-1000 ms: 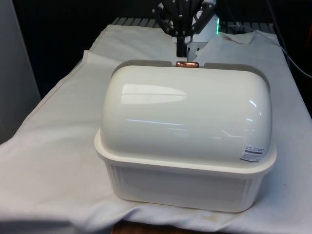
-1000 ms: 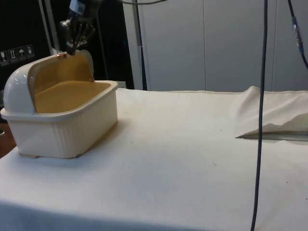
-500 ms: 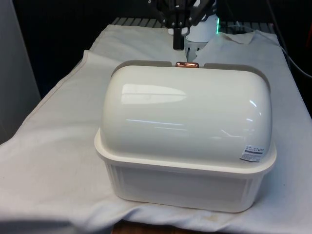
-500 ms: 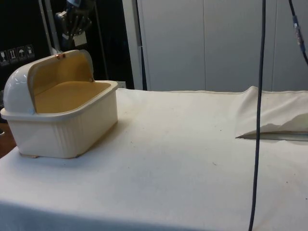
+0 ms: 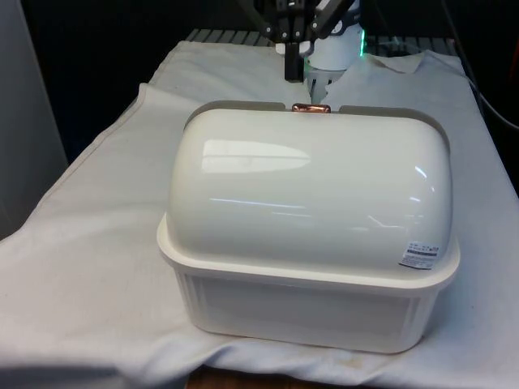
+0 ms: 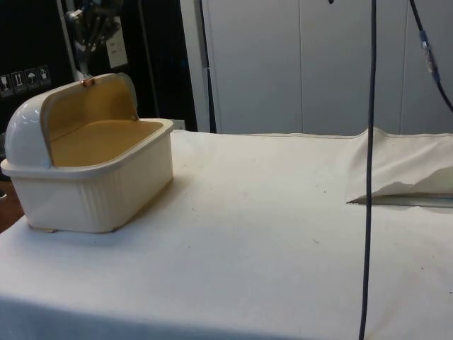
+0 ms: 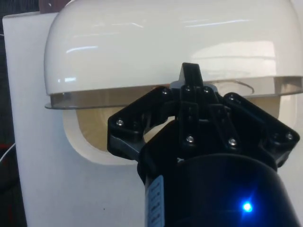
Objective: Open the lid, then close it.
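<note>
Cream plastic bread box (image 5: 308, 284) with a ribbed base sits on the white cloth-covered table (image 5: 89, 243), filling the centre of the front view and standing at the left edge of the side view (image 6: 92, 191). Its glossy white domed roll-top lid (image 5: 312, 186) is rolled back into the open position: in the side view the lid (image 6: 28, 127) curves over the rear half of the box, and the tan inside of the box lies exposed toward the middle of that frame. A small copper-coloured handle (image 5: 310, 107) sits on the lid's edge at the very top of the dome, seen in the side view (image 6: 88, 81) as a small tab at the lid's highest point. The black two-finger gripper (image 5: 292, 73) hangs at the top centre of the front view, just above the handle and clear of it; in the side view it (image 6: 86, 67) appears in the upper left corner, above the lid and apart from it. Its fingers appear pressed together with nothing between them. A small white label with print (image 5: 419, 255) is stuck at the lid's lower right in the front view.
</note>
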Controlling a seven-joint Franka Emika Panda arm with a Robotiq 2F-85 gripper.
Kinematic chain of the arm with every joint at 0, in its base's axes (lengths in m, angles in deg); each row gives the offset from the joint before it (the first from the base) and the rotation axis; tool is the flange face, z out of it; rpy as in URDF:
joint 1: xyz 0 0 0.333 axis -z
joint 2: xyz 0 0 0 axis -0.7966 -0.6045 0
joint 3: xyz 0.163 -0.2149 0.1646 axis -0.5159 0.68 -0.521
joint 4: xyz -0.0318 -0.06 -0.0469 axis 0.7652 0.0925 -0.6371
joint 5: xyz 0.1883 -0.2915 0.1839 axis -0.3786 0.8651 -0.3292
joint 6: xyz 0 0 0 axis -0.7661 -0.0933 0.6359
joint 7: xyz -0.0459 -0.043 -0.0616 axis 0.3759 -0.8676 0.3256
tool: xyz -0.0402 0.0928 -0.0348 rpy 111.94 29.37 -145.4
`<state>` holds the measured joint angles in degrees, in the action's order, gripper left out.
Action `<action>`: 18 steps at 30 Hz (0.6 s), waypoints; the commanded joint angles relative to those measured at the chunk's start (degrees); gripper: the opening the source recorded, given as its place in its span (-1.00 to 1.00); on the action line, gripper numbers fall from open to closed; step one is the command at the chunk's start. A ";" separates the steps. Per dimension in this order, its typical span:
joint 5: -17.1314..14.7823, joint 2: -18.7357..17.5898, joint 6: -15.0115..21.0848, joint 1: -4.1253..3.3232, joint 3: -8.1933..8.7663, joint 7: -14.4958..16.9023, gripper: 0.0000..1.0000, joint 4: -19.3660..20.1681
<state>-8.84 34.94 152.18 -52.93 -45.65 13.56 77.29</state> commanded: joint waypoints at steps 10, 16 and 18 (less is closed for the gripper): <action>-0.34 -1.03 -0.23 -0.17 -0.52 -0.06 -1.00 -0.92; -0.52 -1.60 -0.06 -0.17 -0.80 -0.17 -1.00 -0.74; -0.69 -1.89 -0.06 0.00 -0.97 -0.06 -1.00 -0.69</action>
<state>-8.84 33.10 152.18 -53.21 -46.22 13.28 76.60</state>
